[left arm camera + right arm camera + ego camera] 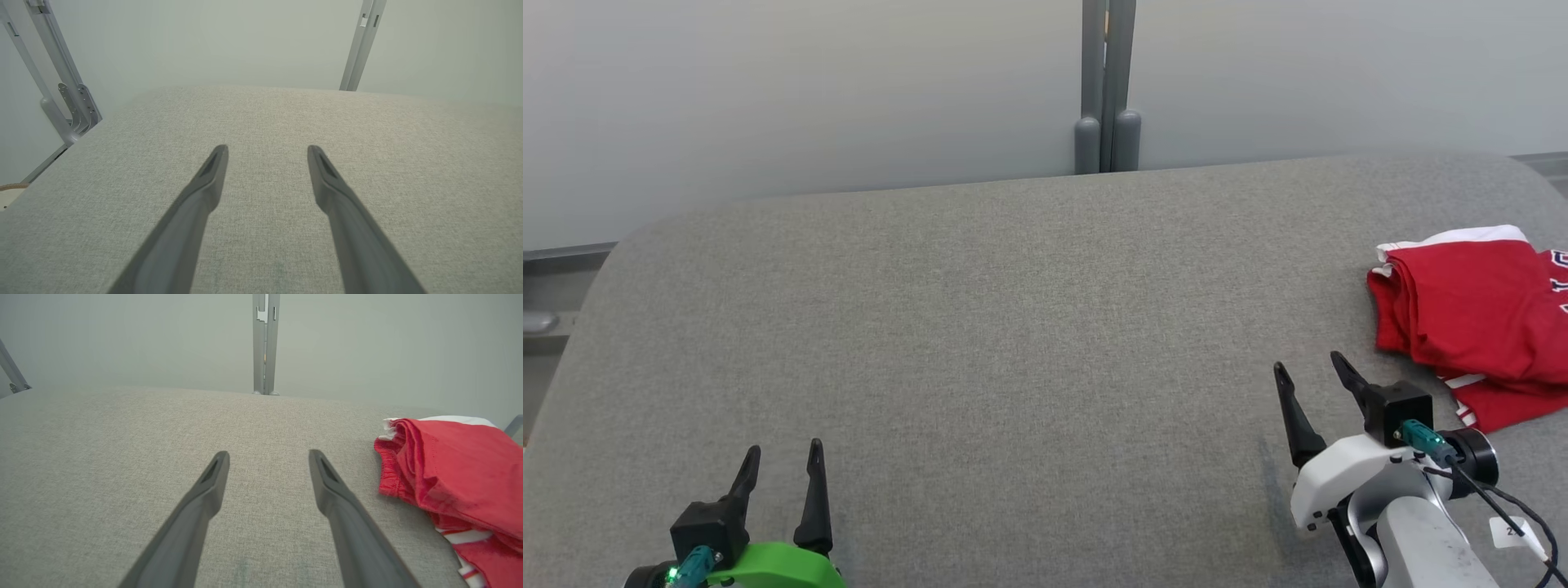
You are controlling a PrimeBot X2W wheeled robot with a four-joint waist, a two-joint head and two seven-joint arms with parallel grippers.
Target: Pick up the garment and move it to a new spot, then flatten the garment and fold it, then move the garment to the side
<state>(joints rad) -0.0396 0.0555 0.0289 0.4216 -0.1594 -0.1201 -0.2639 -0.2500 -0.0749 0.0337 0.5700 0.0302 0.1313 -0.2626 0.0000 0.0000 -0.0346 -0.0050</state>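
Grey table (1013, 327) carries one red garment (1470, 310); two hands, left hand (784, 447) and right hand (1308, 363), both spread empty.

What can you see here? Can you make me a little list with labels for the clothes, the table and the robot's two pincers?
garment: red with white trim, lying in folded layers at the right side of the surface
surface: grey fabric, rounded corners
left pincer: open, holding nothing, over bare grey fabric
right pincer: open, holding nothing, close beside the garment but apart from it
behind: pale wall with a grey post
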